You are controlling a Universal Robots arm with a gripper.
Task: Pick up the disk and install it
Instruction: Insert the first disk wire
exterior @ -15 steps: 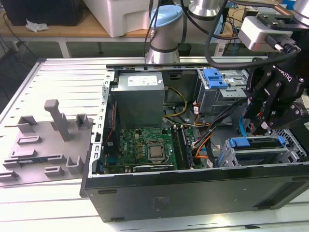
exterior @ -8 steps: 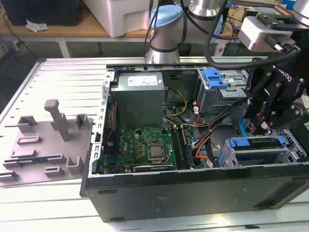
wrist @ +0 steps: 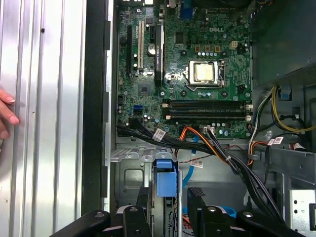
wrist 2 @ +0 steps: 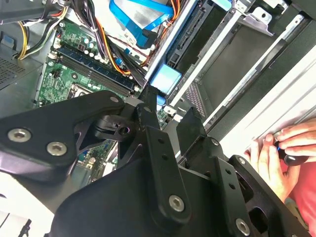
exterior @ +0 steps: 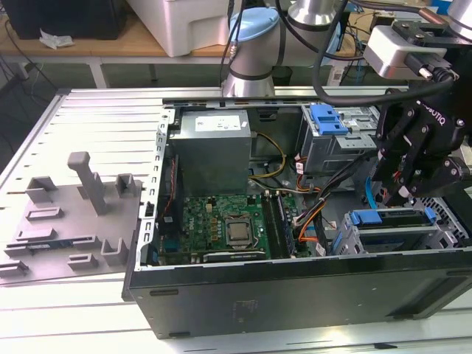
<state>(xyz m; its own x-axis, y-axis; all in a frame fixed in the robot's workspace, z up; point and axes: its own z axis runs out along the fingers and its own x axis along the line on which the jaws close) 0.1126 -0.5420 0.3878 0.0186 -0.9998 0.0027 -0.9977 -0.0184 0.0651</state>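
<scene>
Silver ribbed bench (exterior: 88, 118) carries 1 open black case (exterior: 295, 295). Biggest risk, my call: a person's hands hold a black device at the bench's edge, away from the case wall and the tool (wrist: 170, 195), so a wide sideways swing could hit them. Next risk: orange and black cables (wrist: 217, 148) run just beside the bay and 1 blue flat cable (wrist 2: 138, 15) loops near it, so a finger could snag either.

The tool hangs over the bay at the exterior view's right. Its 2 fingers (wrist: 197, 202) are spread, 1 each side of the blue tab with gaps, pinching nothing. The disk (wrist: 164, 180) sits slotted in that bay right under the tool. Cannot tell if it's fully seated, so it could stay proud or jam if pushed crooked.

Counts: 1 bench, 1 case, 1 grey jig tray (exterior: 74, 214), 1 power-supply box (exterior: 214, 144), 1 motherboard (wrist: 197, 89), 2 drive cages (exterior: 328, 136) with blue latches, 1 tool, 1 disk, 1 CPU socket (wrist: 205, 73).
</scene>
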